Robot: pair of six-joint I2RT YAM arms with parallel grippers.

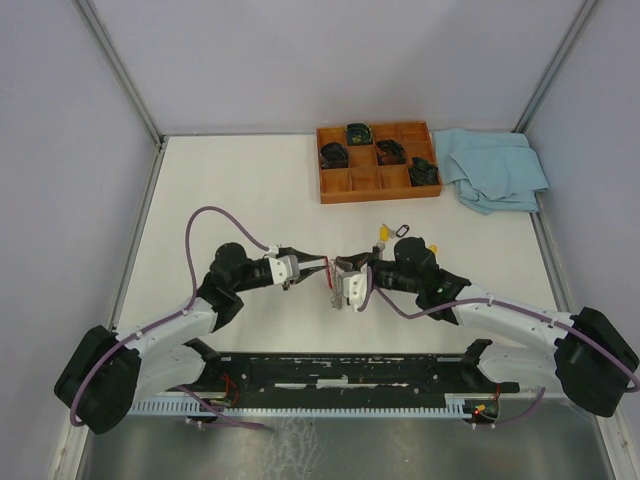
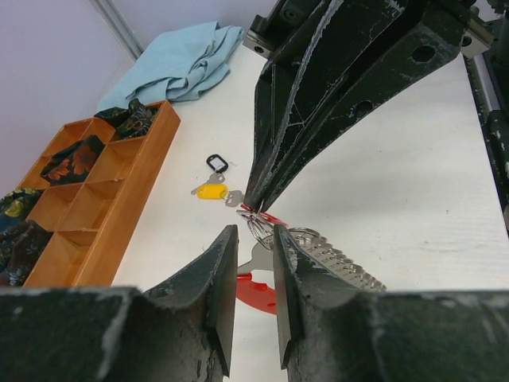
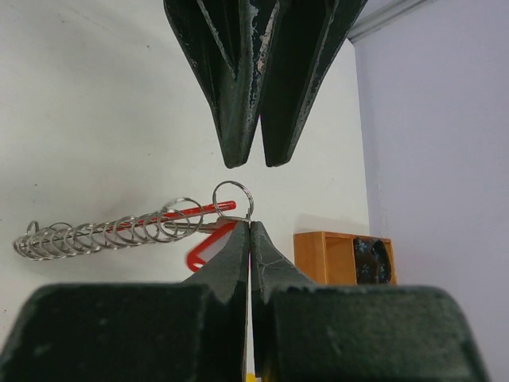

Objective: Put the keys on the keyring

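Silver keyring with a red band is held central above the worktop, pinched in the clenched right end effector, the left end effector narrowly parted and empty just to its left, while a yellow-capped key lies farther off, nearer the right arm.

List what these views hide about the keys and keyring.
- Top view: keyring too small, crowded by left hand and right hand.
- Left wrist view: red piece partly behind the left hand's fingers; key cap or band unclear.
- Top view: one yellow key partly behind the right arm.
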